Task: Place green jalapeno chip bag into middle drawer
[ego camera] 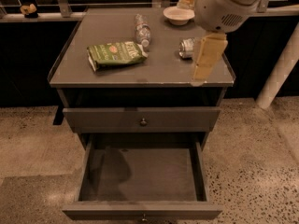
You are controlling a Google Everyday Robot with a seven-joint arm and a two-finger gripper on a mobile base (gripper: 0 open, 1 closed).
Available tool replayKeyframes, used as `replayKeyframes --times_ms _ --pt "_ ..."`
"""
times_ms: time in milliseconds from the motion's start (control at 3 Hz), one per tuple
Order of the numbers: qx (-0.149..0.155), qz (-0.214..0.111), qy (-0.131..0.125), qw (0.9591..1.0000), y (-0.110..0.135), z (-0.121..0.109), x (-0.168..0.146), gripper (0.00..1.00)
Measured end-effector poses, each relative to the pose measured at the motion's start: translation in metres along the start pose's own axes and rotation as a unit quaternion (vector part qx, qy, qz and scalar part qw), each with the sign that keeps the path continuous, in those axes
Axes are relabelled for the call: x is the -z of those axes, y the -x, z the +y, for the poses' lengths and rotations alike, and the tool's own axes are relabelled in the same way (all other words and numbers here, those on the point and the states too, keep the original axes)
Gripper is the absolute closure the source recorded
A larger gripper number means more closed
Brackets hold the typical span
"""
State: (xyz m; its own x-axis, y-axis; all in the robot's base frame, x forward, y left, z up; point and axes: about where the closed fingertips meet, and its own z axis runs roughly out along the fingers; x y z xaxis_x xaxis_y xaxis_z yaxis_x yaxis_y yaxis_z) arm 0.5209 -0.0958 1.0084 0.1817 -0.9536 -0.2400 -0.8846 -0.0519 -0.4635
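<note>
Nothing done yet, I judge: the green jalapeno chip bag [116, 54] lies left on the bench [159, 73], the middle drawer [149, 171] is open below, and the tool [202, 73], open or closed I cannot tell, hangs at the bench's near right edge.

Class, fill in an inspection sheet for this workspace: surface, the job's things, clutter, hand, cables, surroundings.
Surface: cabinet top, grey and flat.
Job's things: green jalapeno chip bag lies flat on the top, left in view; middle drawer pulled open, floor bare.
Clutter: clear bottle lying next to the bag; can on its side; bowl at the back.
Hand: hand hangs over the top's front right edge, away from the bag.
Cables: nothing seen.
Surroundings: speckled floor; white post.
</note>
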Motion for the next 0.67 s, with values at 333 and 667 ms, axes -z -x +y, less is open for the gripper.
replayKeyframes --times_ms 333,667 --pt "0.013 -0.049 0.030 0.9983 0.006 -0.033 -0.048 0.00" --pt "0.050 -0.076 0.055 0.9944 0.034 -0.059 -0.095 0.00"
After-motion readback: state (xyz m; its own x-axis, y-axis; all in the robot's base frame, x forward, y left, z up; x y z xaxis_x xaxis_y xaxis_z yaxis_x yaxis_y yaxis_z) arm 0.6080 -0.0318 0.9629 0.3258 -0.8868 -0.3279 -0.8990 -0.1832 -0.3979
